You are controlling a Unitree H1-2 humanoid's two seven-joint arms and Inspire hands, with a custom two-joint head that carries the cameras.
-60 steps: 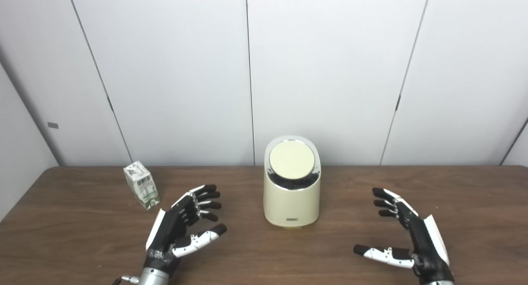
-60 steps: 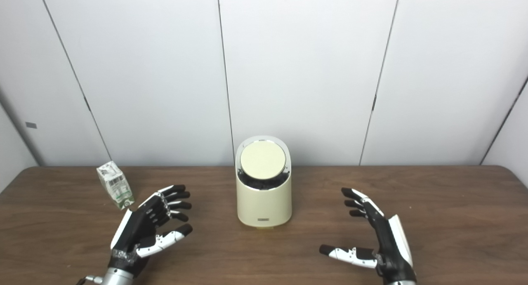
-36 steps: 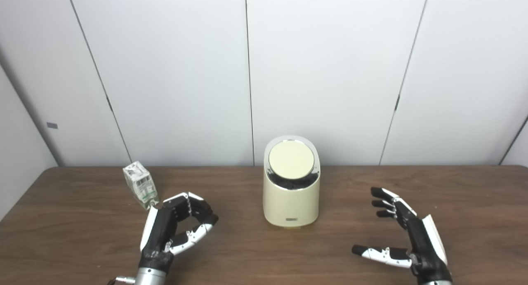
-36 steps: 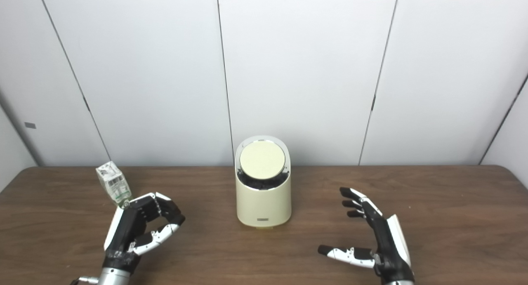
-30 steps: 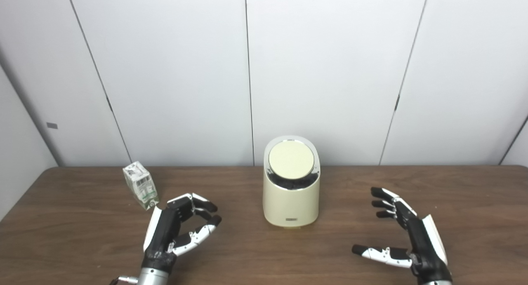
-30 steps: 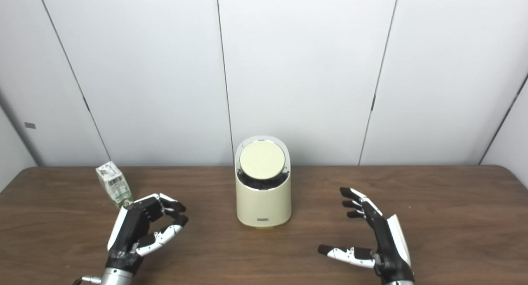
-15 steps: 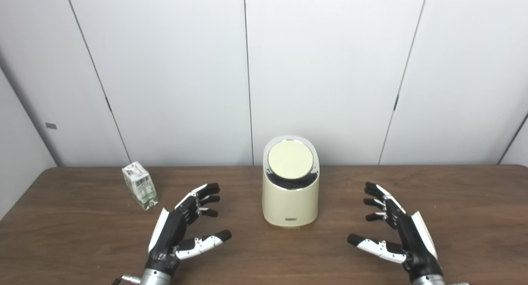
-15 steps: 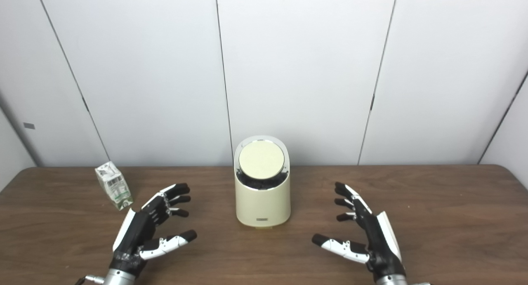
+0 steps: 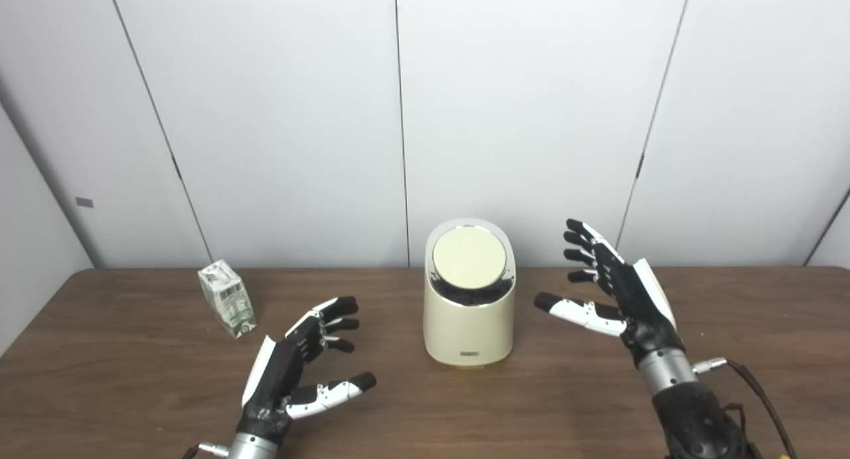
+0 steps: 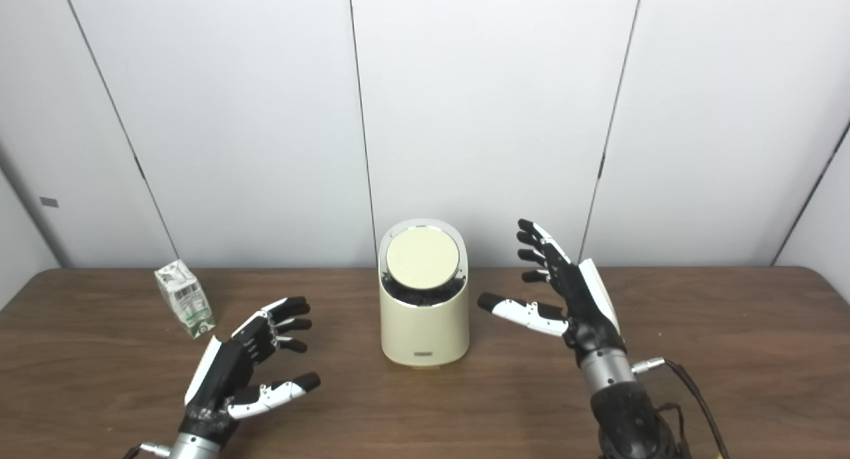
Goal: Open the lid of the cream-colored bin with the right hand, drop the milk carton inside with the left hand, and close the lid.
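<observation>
1. White wall panels (image 9: 518,113) stand behind a dark wooden table (image 9: 133,392), and neither has changed across the frames.
2. At the far left of the table the milk carton (image 9: 226,299) stands tilted and alone, in the same spot as before and untouched.
3. Just right of it and nearer the camera, the left hand (image 9: 292,366) hovers low over the table, its fingers (image 9: 332,309) spread wide and holding nothing. About a second ago they were curled in; now they are open again, and the hand sits much where it was.
4. At the centre the cream-colored bin (image 9: 469,323) has not moved, and its round lid (image 9: 469,256) is closed.
5. On the right, the right hand (image 9: 614,289) has changed most: half a second ago it was low near the table's front edge, and now it is raised level with the lid, just beside the bin but not touching it, with its fingers (image 9: 584,236) wide apart and empty.
</observation>
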